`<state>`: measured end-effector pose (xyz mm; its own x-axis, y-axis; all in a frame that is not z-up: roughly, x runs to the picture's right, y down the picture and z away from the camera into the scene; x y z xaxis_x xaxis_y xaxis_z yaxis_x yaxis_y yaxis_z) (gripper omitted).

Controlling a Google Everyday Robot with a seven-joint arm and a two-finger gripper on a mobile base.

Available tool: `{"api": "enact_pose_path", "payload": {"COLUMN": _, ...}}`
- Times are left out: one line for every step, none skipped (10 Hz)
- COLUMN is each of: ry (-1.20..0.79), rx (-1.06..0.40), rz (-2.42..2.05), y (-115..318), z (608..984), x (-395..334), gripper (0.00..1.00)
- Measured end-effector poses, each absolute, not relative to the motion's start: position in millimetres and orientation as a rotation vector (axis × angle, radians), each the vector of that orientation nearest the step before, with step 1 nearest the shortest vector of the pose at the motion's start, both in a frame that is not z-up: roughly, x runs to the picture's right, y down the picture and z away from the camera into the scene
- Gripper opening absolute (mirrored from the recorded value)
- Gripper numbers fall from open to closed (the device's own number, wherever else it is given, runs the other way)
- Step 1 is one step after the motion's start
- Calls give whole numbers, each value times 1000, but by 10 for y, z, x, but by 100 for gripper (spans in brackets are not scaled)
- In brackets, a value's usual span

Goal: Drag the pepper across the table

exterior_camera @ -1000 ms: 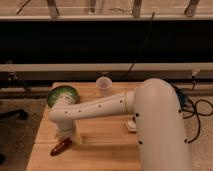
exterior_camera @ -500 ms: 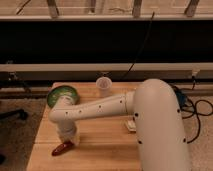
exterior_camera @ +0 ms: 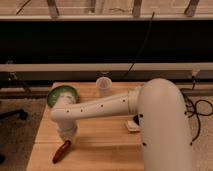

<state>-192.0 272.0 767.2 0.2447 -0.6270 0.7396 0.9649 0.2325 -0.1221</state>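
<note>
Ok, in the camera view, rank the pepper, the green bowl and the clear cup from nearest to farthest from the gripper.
The gripper hangs over the table's front left.
1. pepper: right below the gripper, near the front left edge.
2. green bowl: back left corner.
3. clear cup: back edge, toward the middle.

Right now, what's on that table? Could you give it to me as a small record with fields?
table: light wood planks
pepper: dark red, lying tilted near the front left corner
gripper: pointing down, at the pepper's upper end
arm: white, reaching from the right across the table to the left
bowl: green, back left, partly behind the arm
cup: pale, upright, back middle
small white item: right of centre, partly hidden by the arm, cannot tell what it is
</note>
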Motion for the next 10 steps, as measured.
{"api": "enact_pose_path", "payload": {"ry": -631, "rx": -640, "rz": -1204, "y": 2676, "z": 7640, "x": -1905, "gripper": 0}}
{"api": "enact_pose_path", "payload": {"ry": -634, "rx": -637, "rz": -1203, "y": 2649, "z": 7629, "x": -1896, "gripper": 0}}
{"api": "enact_pose_path", "payload": {"ry": -636, "rx": -638, "rz": -1200, "y": 2621, "z": 7653, "x": -1875, "gripper": 0}}
{"api": "enact_pose_path", "payload": {"ry": -633, "rx": -644, "rz": -1200, "y": 2625, "z": 7713, "x": -1798, "gripper": 0}}
{"api": "enact_pose_path", "payload": {"ry": -630, "rx": -647, "rz": -1199, "y": 2626, "z": 7749, "x": -1735, "gripper": 0}}
{"api": "enact_pose_path", "payload": {"ry": -632, "rx": -646, "rz": -1200, "y": 2610, "z": 7756, "x": -1712, "gripper": 0}}
{"api": "enact_pose_path", "payload": {"ry": -637, "rx": -641, "rz": -1199, "y": 2554, "z": 7733, "x": -1696, "gripper": 0}}
{"api": "enact_pose_path", "payload": {"ry": -636, "rx": -644, "rz": -1199, "y": 2521, "z": 7711, "x": -1657, "gripper": 0}}
{"api": "enact_pose_path", "payload": {"ry": -634, "rx": -647, "rz": -1205, "y": 2521, "z": 7711, "x": -1641, "gripper": 0}}
{"api": "enact_pose_path", "payload": {"ry": -637, "rx": -648, "rz": -1209, "y": 2544, "z": 7741, "x": -1605, "gripper": 0}}
